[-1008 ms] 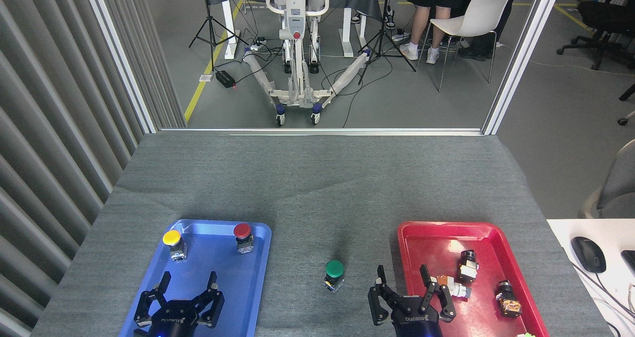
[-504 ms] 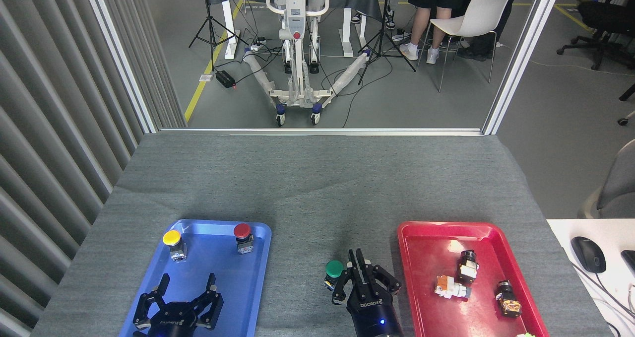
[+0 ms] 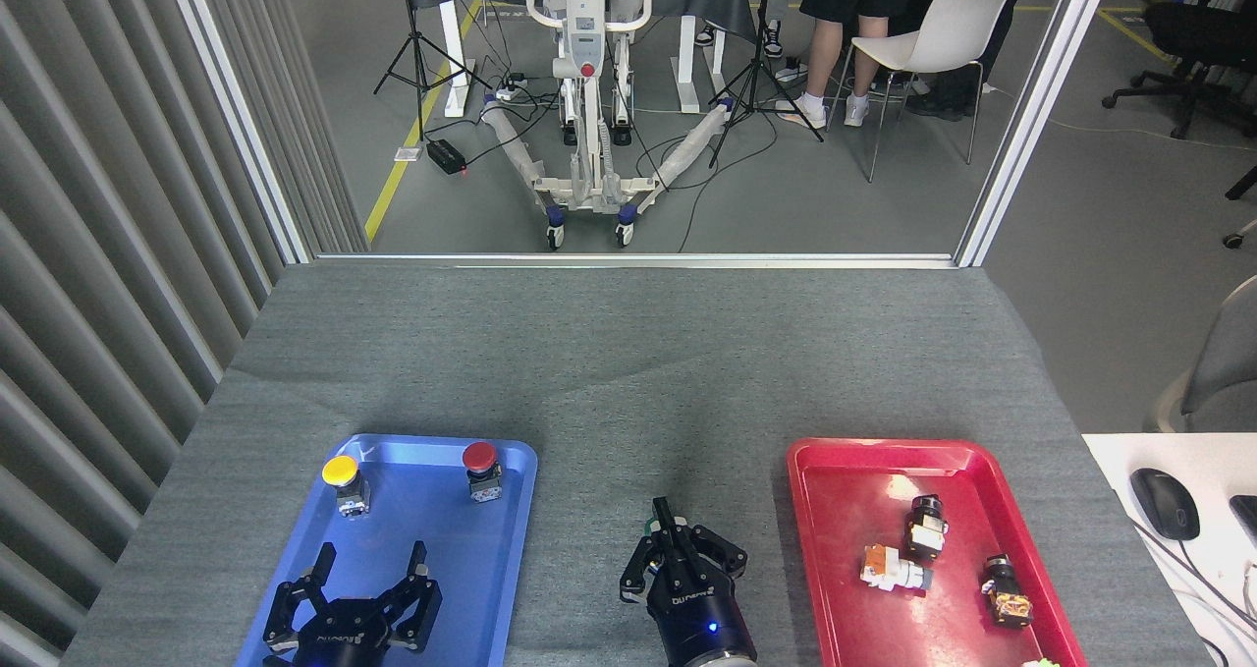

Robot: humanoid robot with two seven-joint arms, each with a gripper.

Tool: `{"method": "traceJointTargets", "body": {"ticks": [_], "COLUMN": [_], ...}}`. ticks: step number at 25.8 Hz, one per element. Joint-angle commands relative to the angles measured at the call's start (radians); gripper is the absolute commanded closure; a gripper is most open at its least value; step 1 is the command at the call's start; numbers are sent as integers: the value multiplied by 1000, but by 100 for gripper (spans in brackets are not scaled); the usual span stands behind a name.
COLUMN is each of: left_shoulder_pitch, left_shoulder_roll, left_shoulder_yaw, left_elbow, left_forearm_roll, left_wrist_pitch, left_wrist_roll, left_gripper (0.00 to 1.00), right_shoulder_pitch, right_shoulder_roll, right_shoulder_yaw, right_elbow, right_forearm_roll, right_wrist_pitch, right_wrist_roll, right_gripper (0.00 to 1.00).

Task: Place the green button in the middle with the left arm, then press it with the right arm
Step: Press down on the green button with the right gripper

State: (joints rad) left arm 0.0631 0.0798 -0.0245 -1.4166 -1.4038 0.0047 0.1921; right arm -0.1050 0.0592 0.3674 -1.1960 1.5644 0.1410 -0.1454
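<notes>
A shiny blue plastic tray (image 3: 511,510) lies at the left on the grey woven cloth table (image 3: 628,353). At 11 o'clock in the tray stands a small push-button with a round yellow cap (image 3: 341,471). At 1 o'clock in it stands one with a round red cap (image 3: 479,456). At 6 o'clock, low over the tray, hangs the left arm's black gripper with white letters (image 3: 371,569). Its fingers (image 3: 324,561) are spread wide apart and there is nothing between them.

Next is the bare grey cloth in the middle (image 3: 628,451), between the two trays. At 6 o'clock on this patch is the right arm's black gripper with white letters (image 3: 666,539). Its fingers are drawn close together and point to 12 o'clock. The small green button (image 3: 649,527) sits under the fingertips, and only a thin green edge peeks out at 11 o'clock of the gripper. I cannot tell if the fingers touch the cap.

At the right lies a shiny red plastic tray (image 3: 835,471). A white and orange part (image 3: 892,569) is near its middle. A small black part (image 3: 926,525) sits at 1 o'clock from it. A black and orange part (image 3: 1006,590) sits at 3 o'clock.
</notes>
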Motion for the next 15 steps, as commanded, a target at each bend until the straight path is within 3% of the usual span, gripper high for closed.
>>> {"method": "traceJointTargets", "body": {"ticks": [1,15], "left_shoulder_pitch": [0,-2], "left_shoulder_roll": [0,-2], "left_shoulder_yaw": [0,0], "left_elbow": [4,11], "left_forearm_roll": [0,-1], "left_wrist_pitch": [0,0], "left_wrist_roll": [0,0], "left_gripper": [0,0], "right_shoulder_pitch": [-13,-13], "right_shoulder_roll": [19,16], "right_shoulder_yaw": [10,12], "right_elbow": [59,104], "right_forearm_roll": [-1,-6], "right_wrist_pitch": [3,6], "right_wrist_roll": [0,-3], "right_gripper": [100,100]}}
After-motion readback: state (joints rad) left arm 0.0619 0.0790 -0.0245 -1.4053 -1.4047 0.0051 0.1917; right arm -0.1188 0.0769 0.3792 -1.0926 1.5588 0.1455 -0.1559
